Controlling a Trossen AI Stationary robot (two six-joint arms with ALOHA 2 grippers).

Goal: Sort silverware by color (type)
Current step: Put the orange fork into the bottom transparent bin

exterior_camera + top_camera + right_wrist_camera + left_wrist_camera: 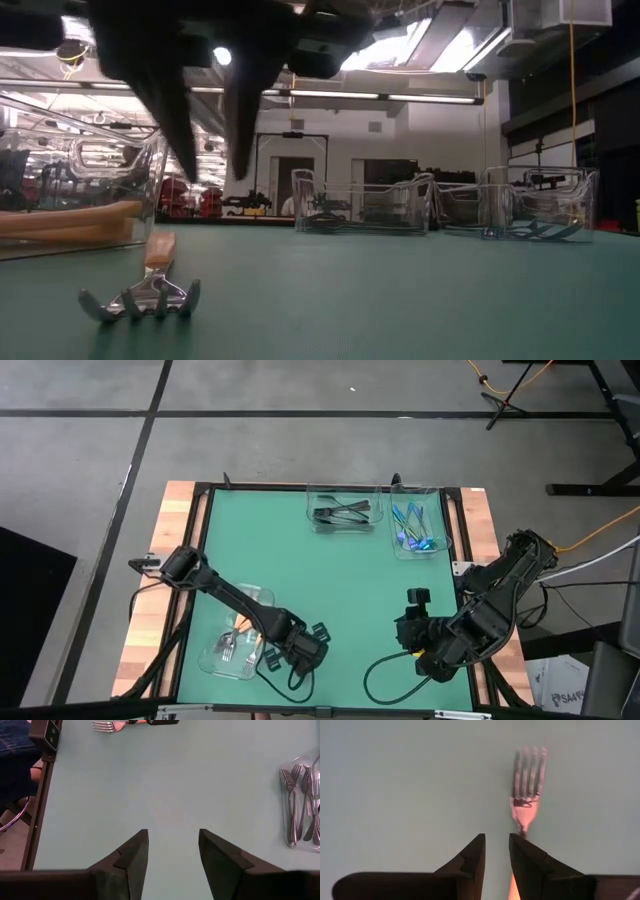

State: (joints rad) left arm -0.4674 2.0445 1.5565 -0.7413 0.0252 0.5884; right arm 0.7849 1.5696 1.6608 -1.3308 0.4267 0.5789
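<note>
An orange-handled fork (pixel 140 295) lies flat on the green mat near the table's front edge, its silver tines (pixel 527 770) toward the low camera. My left gripper (pixel 212 165) hangs open just above its handle, touching nothing; the handle (pixel 512 887) runs under one finger in the left wrist view. Beside it to the left stands a clear tray (pixel 235 640) holding more orange-handled forks (pixel 60 222). At the far edge, one clear tray holds black forks (pixel 345 513) and another holds blue ones (pixel 415 530). My right gripper (pixel 172 842) waits open above the mat's near right part.
A black cable (pixel 385 670) loops above the mat from the right arm. A person's leg in jeans (pixel 15 750) shows beyond the table's near edge. Bare green mat (pixel 300 570) lies between the near tray and the two far trays.
</note>
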